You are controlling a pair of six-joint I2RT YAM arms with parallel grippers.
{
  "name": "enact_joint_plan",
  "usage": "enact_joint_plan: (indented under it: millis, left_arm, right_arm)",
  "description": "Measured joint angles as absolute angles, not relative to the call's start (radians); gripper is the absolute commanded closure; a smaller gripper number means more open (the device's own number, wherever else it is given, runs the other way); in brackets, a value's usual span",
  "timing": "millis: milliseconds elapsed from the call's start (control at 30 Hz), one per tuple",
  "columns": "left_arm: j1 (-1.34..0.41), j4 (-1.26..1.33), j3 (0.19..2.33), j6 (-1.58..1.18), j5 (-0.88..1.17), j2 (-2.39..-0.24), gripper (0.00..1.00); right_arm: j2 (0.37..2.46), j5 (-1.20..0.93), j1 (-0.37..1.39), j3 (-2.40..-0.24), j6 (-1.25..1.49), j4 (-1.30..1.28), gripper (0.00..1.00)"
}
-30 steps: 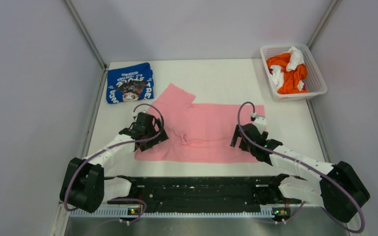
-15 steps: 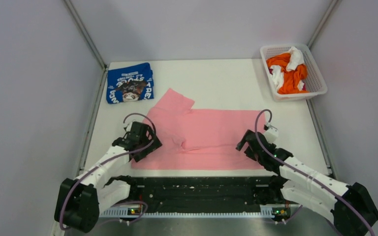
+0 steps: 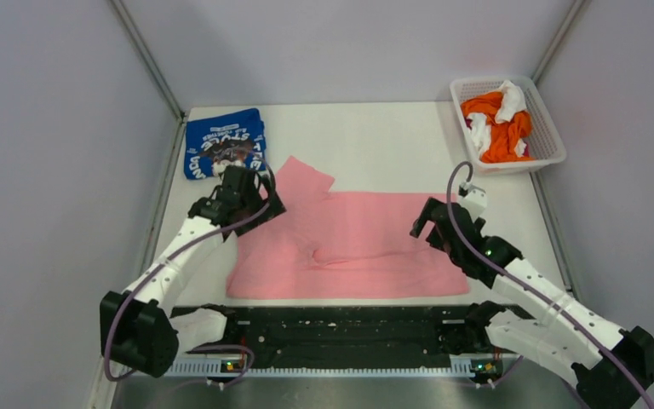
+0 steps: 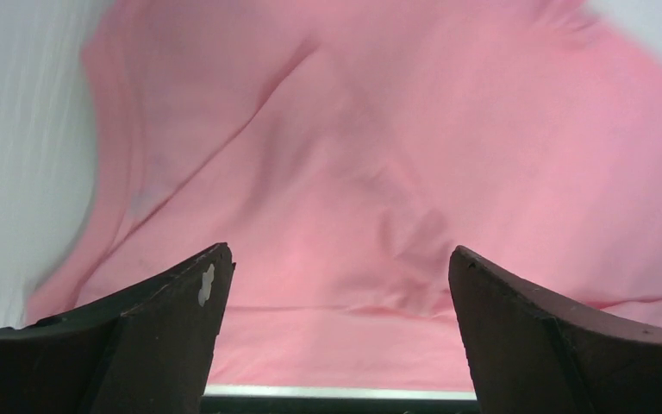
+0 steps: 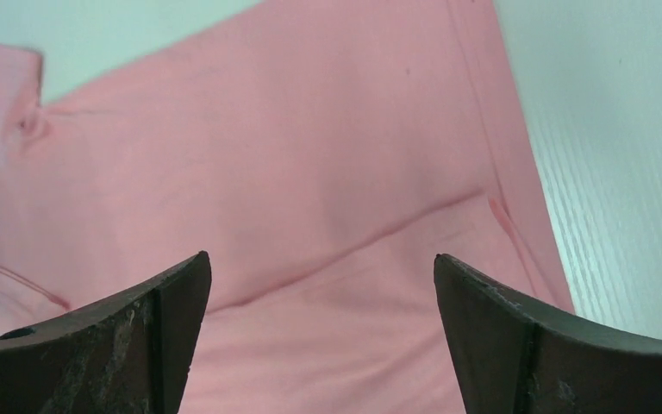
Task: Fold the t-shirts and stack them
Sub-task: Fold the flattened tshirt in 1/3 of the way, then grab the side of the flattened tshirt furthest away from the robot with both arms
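1. Left pincer (image 4: 338, 250), lower edge of its wrist view: jaws spread wide, gripping nothing, with only pink cloth under the gap.
2. Right pincer (image 5: 321, 256), lower edge of its wrist view: likewise spread wide and empty, over the shirt's right-hand part near its edge.
3. Pink t-shirt (image 3: 366, 243), centre of the top view: lies flat on the table (image 3: 375, 141) between the two pincers. One sleeve juts toward the upper left and a wrinkle sits near the middle.
4. Blue t-shirt (image 3: 224, 143), upper left: a compact folded rectangle, lettering and graphic facing up, near the pink sleeve but apart from it.
5. Basket (image 3: 553, 141), upper right: holds crumpled orange and white cloth (image 3: 498, 119).
6. Progress, as judged: the blue shirt is folded and set down. The pink one is laid out but still needs folding small and stacking on the blue. About half remains, more if the basket cloth counts.
7. Count: two pincers, two t-shirts on the table, one basket. How many pieces of cloth it holds cannot be told.
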State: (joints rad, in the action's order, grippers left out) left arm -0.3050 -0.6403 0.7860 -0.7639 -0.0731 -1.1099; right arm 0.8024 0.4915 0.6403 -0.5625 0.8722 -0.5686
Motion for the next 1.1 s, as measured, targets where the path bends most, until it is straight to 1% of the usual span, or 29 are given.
enact_joint_plan:
  millis: [100, 233, 333, 367, 467, 567, 633, 700, 733, 800, 833, 900, 967, 1000, 1100]
  left_arm:
    - [-0.302, -0.611, 1.008, -0.709, -0.089, -1.243, 0.01]
    - [-0.299, -0.646, 1.425, -0.624, -0.095, -1.559, 0.01]
    - [-0.295, -0.677, 1.691, -0.566, -0.116, -1.787, 0.01]
    - [-0.294, -0.701, 1.787, -0.54, -0.128, -1.872, 0.03]
    - [-0.282, -0.738, 1.98, -0.48, -0.139, -2.065, 0.07]
    - [-0.263, -0.759, 2.15, -0.421, -0.154, -2.251, 0.08]
    - [-0.254, -0.77, 2.228, -0.389, -0.171, -2.349, 0.15]
    - [-0.247, -0.771, 2.269, -0.36, -0.175, -2.422, 0.16]
    - [-0.244, -0.773, 2.275, -0.345, -0.175, -2.447, 0.2]
    - [-0.241, -0.784, 2.276, -0.324, -0.187, -2.487, 0.32]
    - [-0.241, -0.788, 2.276, -0.319, -0.193, -2.497, 0.37]
    - [-0.242, -0.794, 2.276, -0.31, -0.2, -2.513, 0.42]
    - [-0.242, -0.797, 2.279, -0.303, -0.202, -2.513, 0.44]
    - [-0.242, -0.797, 2.279, -0.302, -0.2, -2.513, 0.47]
    - [-0.243, -0.794, 2.262, -0.305, -0.189, -2.51, 0.54]
  right_arm:
    - [0.896, 0.502, 0.588, -0.693, 0.802, -0.553, 0.01]
    - [1.081, 0.47, 0.444, -0.839, 0.739, -0.51, 0.01]
    - [1.199, 0.467, 0.395, -0.9, 0.699, -0.478, 0.01]
    - [1.238, 0.466, 0.386, -0.915, 0.682, -0.471, 0.01]
    - [1.313, 0.462, 0.375, -0.942, 0.644, -0.456, 0.01]
    - [1.377, 0.459, 0.348, -0.962, 0.612, -0.448, 0.01]
    - [1.407, 0.454, 0.329, -0.965, 0.596, -0.44, 0.01]
    - [1.431, 0.448, 0.311, -0.965, 0.582, -0.439, 0.01]
    - [1.444, 0.444, 0.303, -0.965, 0.575, -0.439, 0.01]
    - [1.465, 0.435, 0.29, -0.965, 0.565, -0.44, 0.01]
    - [1.469, 0.431, 0.287, -0.965, 0.562, -0.441, 0.01]
    - [1.473, 0.421, 0.283, -0.965, 0.558, -0.442, 0.02]
    - [1.473, 0.416, 0.283, -0.965, 0.557, -0.442, 0.02]
    - [1.474, 0.414, 0.283, -0.965, 0.556, -0.441, 0.02]
    - [1.473, 0.414, 0.283, -0.965, 0.557, -0.442, 0.02]
